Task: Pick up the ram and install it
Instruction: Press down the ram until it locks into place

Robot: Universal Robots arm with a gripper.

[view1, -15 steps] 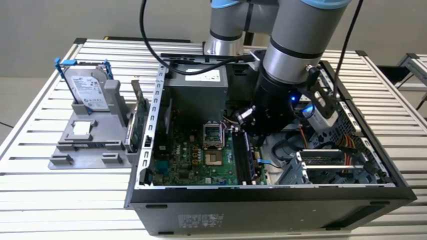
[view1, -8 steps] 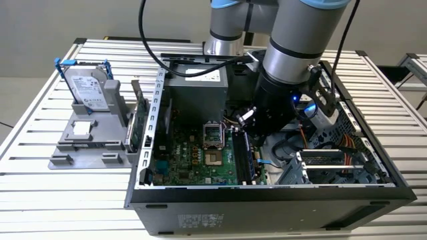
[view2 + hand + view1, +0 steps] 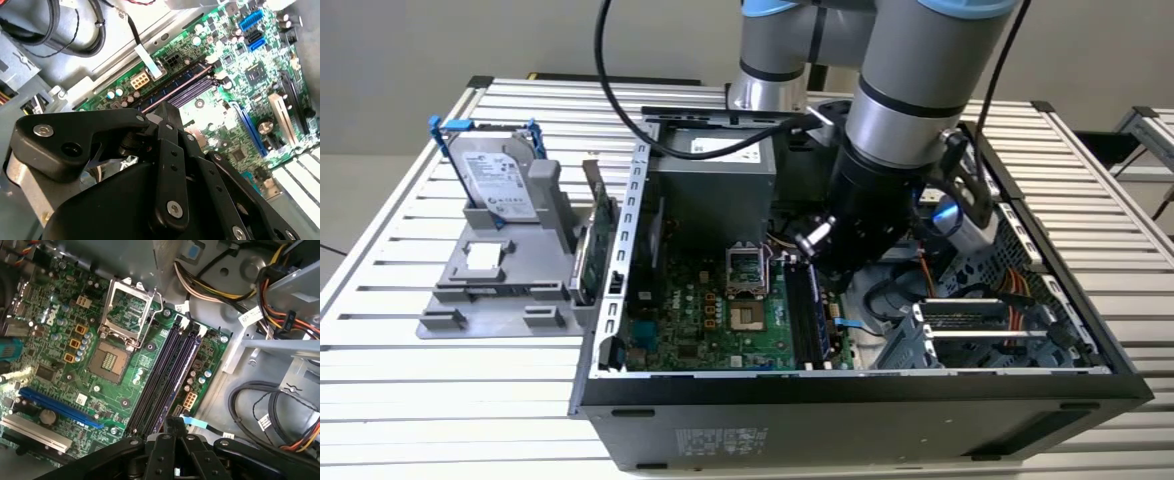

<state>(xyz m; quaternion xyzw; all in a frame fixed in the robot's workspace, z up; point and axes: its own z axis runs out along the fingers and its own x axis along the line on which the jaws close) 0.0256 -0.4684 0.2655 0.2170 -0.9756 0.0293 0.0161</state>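
Note:
My gripper (image 3: 831,262) is down inside the open computer case (image 3: 607,300), right over the row of memory slots (image 3: 157,375) on the green motherboard (image 3: 707,320). Its black fingers (image 3: 167,120) are together and stand at one end of the slots. The ram (image 3: 175,90) appears as a long dark blue stick on edge in that row, its thin top edge running away from the fingertips. It also appears in the first wrist view (image 3: 176,380) and in the exterior view (image 3: 817,315). Whether the fingertips touch it is hidden.
A grey fixture (image 3: 494,290) at the exterior view's left holds a silver hard drive with blue clips (image 3: 494,170) and a green card (image 3: 594,250). Next to the slots are the open processor socket (image 3: 125,315), cable bundles (image 3: 270,410), a drive cage (image 3: 974,330) and the power supply (image 3: 714,185).

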